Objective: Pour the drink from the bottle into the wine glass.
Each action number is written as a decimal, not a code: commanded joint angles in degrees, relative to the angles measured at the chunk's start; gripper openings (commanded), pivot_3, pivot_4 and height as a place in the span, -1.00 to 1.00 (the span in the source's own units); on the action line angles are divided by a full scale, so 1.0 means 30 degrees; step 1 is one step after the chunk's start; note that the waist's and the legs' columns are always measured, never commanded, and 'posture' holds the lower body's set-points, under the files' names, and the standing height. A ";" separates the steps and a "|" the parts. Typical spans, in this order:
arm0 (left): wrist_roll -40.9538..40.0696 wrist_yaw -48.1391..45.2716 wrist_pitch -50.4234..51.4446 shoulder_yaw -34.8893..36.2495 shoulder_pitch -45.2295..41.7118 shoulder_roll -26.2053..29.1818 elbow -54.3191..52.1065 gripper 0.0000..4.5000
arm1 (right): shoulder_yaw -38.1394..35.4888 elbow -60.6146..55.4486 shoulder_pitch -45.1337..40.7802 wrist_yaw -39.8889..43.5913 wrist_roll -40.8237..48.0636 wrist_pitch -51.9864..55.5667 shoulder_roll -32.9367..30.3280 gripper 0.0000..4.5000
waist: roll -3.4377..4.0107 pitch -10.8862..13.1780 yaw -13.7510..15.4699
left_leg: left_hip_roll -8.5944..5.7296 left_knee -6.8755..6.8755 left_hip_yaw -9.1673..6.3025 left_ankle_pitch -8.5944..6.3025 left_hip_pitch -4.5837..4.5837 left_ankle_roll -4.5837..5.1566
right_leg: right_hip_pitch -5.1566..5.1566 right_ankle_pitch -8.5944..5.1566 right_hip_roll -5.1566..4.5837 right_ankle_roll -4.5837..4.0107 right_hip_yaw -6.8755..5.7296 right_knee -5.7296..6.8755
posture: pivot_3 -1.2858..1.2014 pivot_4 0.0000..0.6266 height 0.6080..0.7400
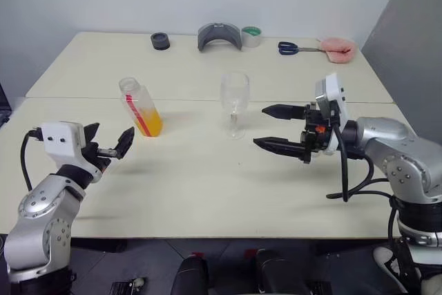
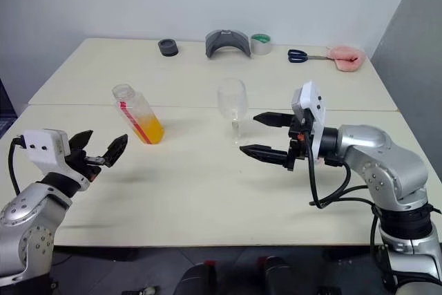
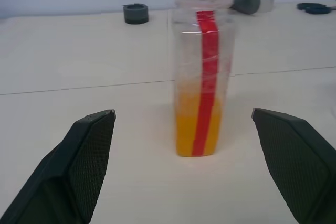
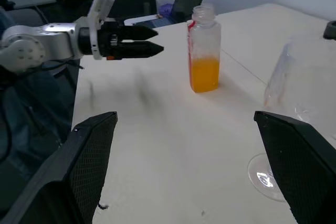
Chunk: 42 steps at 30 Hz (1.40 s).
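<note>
The bottle stands upright and uncapped on the desk, left of centre and close to the seam between the two desktops, with the drink filling only its lower part, an orange layer under a clear, empty upper half. The wine glass stands upright near the middle of the desk, well apart from the bottle and looking empty. The left gripper hovers near the front left edge with its two black fingers spread wide and holding nothing; the left wrist view shows the bottle squarely between them but not yet reached. The right gripper hangs just beside the glass on its right, jaws equally wide and empty, pointing toward the stem without touching it. The bottle is likely light, being less than half full, and its thin plastic walls will probably give under a hard squeeze; smooth sides and a red strip label suggest some slipperiness. A hold across the flat faces at mid-body, above the liquid line, should keep it steady for tipping. The glass looks fragile and top-heavy on its thin stem, so a knock could topple it
</note>
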 commanded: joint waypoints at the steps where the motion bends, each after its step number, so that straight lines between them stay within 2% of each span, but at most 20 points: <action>1: 0.0503 -0.0320 -0.0861 -0.0286 -0.1544 0.0587 0.1078 1.00 | -0.0292 -0.0448 -0.1086 -0.0614 0.1039 0.0625 0.0420 0.98 | -0.0005 0.0002 0.0052 | 0.0001 0.0004 -0.0010 0.0000 -0.0007 0.0000 | -0.0002 0.0001 0.0000 -0.0002 -0.0011 0.0000 | 0.03 -0.52 1.00; 8: 0.1052 -0.1375 -0.1583 -0.1190 -0.3201 0.0892 0.2911 1.00 | -0.0414 -0.1088 -0.1216 -0.1775 0.1634 0.1183 0.0971 0.98 | -0.0008 0.0001 0.0070 | -0.0001 -0.0011 -0.0004 -0.0001 -0.0015 -0.0001 | -0.0004 0.0010 -0.0012 -0.0018 -0.0016 -0.0007 | 0.03 -0.52 1.00; 23: 0.1782 -0.2750 -0.2515 -0.2745 -0.5601 0.0716 0.5756 1.00 | -0.0689 -0.1576 -0.0981 -0.3014 0.2739 0.1450 0.0796 0.98 | -0.0008 0.0000 0.0099 | 0.0000 -0.0008 -0.0009 -0.0001 -0.0018 -0.0001 | -0.0004 0.0008 -0.0010 -0.0013 -0.0025 -0.0005 | 0.03 -0.52 1.00; 38: 0.4042 -0.3590 -0.8196 -0.4393 -0.9815 -0.0642 1.4063 1.00 | -0.1186 -0.2112 -0.1035 -0.3365 0.3811 0.1688 -0.0166 0.98 | -0.0009 0.0000 0.0370 | -0.0001 -0.0006 -0.0008 -0.0001 -0.0028 0.0000 | -0.0005 0.0015 -0.0008 -0.0024 -0.0032 -0.0011 | 0.03 -0.52 1.00; 41: 0.4434 -0.3414 -0.8978 -0.4468 -1.0149 -0.0656 1.4983 0.72 | -0.1201 -0.2228 -0.0922 -0.3676 0.3930 0.1657 -0.0166 1.00 | -0.0009 0.0000 0.0371 | -0.0001 -0.0007 -0.0009 -0.0001 -0.0030 0.0000 | -0.0005 0.0015 -0.0006 -0.0024 -0.0034 -0.0012 | 0.03 -0.52 1.00; 42: 0.4453 -0.3416 -0.9142 -0.4436 -1.0232 -0.0661 1.5149 0.57 | -0.1197 -0.2254 -0.0883 -0.3761 0.3983 0.1663 -0.0171 1.00 | -0.0009 0.0000 0.0371 | -0.0002 -0.0006 -0.0009 0.0000 -0.0031 0.0000 | -0.0005 0.0015 -0.0006 -0.0023 -0.0035 -0.0011 | 0.03 -0.52 1.00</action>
